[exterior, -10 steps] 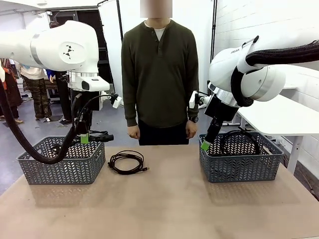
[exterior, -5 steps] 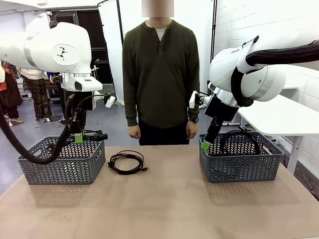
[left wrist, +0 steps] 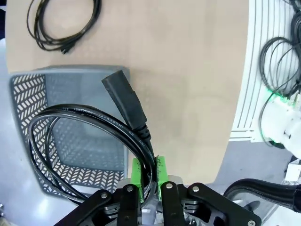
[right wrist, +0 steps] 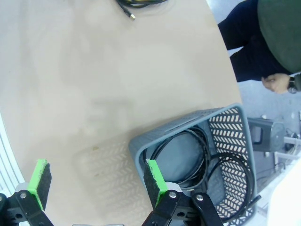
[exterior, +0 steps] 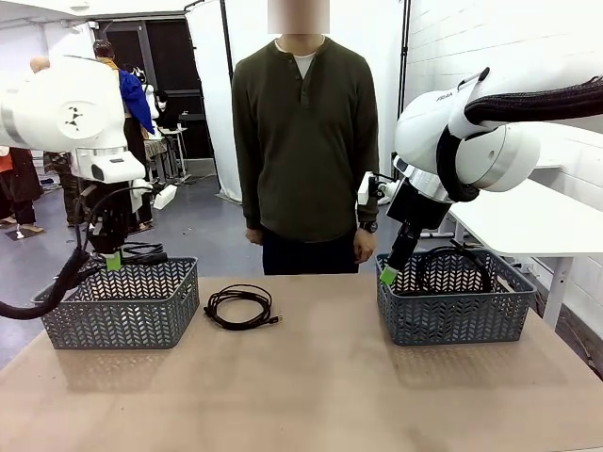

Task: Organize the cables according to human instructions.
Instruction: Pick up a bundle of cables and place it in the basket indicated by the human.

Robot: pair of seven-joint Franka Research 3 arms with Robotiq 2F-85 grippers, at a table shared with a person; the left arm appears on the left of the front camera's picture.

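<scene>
Left wrist view gives us the held cable [left wrist: 82, 112] closest: a thin black cord wound in a loose double loop, ending in a blocky black plug [left wrist: 127, 101]. We find it hanging above the left basket [left wrist: 28, 94], with the loops over the basket's open top and the plug toward its table-side rim. Next to that basket the table [exterior: 320, 377] is bare except for a second cable [exterior: 238, 307], a flat coil lying just beside the basket without touching it. Well apart from the left basket, across open tabletop, stands the right basket [exterior: 452, 320] with a third cable [exterior: 454, 254] coiled inside. The right gripper [right wrist: 96, 179] hovers at that basket's corner nearest the left basket, pads spread wide with nothing between them. On the left gripper [left wrist: 148, 172] the green pads [left wrist: 136, 170] are clamped on the cord just behind the plug. The plug juts beyond the fingertips and the loops sweep off to one side.
</scene>
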